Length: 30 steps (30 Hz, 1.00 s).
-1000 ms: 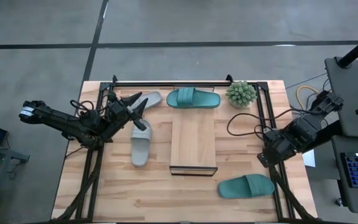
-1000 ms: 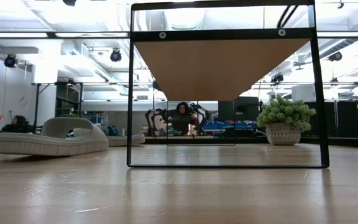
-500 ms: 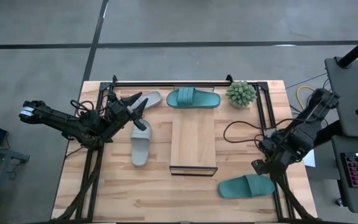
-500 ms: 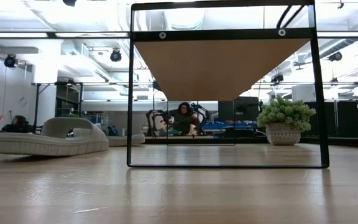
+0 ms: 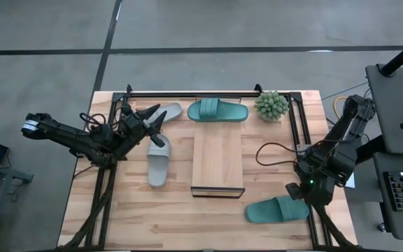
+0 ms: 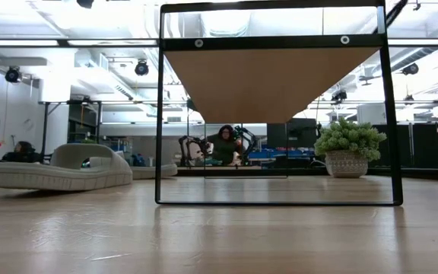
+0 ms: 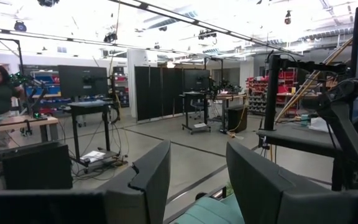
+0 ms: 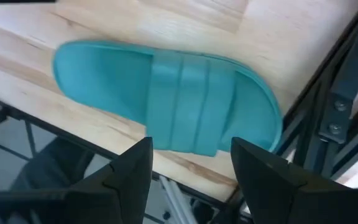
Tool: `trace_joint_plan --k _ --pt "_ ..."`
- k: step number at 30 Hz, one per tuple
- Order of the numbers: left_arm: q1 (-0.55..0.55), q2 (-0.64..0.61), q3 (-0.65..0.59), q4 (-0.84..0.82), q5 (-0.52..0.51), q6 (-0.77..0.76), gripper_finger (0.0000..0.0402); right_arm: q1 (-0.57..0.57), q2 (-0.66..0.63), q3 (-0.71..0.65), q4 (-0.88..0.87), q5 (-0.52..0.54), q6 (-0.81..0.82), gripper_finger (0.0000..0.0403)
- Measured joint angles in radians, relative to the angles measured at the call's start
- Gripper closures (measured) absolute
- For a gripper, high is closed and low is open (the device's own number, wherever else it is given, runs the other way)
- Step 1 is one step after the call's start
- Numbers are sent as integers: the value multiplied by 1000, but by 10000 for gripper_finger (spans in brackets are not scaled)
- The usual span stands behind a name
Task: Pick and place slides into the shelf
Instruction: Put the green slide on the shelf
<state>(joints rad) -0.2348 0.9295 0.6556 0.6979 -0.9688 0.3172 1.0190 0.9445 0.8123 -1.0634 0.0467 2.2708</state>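
Two light grey slides and one teal slide lie sole-down on the tabletop, and another teal slide lies on top of the shelf. One grey slide (image 5: 158, 162) is left of the shelf (image 5: 217, 159). The other grey slide (image 5: 172, 110) and the teal slide (image 5: 217, 110) on the shelf lie along the far edge. The second teal slide (image 5: 277, 210) lies near the front right. My right gripper (image 5: 294, 190) hangs open just above this one, pointing steeply down, with its fingers (image 8: 129, 177) short of the slide's near side (image 8: 166, 99). My left gripper (image 5: 158, 124) stands open over the far left, pointing slightly upward, with nothing between its fingers (image 7: 148, 180).
A potted plant (image 5: 271, 105) stands at the far right, beside the dark frame rails (image 5: 301, 133) along the table's sides. In the low view the shelf's dark frame (image 6: 160, 114) stands raised on legs. A person (image 6: 225, 143) sits far behind the table.
My right gripper has come down and moved toward the table's near edge, toward the front teal slide. It has also tipped to point more steeply downward. Its fingers have stayed open. The slides have not moved.
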Motion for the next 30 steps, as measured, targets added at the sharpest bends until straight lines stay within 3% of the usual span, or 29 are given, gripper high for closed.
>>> trace_joint_plan --k 17,30 --pt "0 0 -4 0 0 -1 260 129 58 -9 0 45 -25 195" --pt "0 0 -7 0 0 -26 260 159 204 -13 13 133 7 195"
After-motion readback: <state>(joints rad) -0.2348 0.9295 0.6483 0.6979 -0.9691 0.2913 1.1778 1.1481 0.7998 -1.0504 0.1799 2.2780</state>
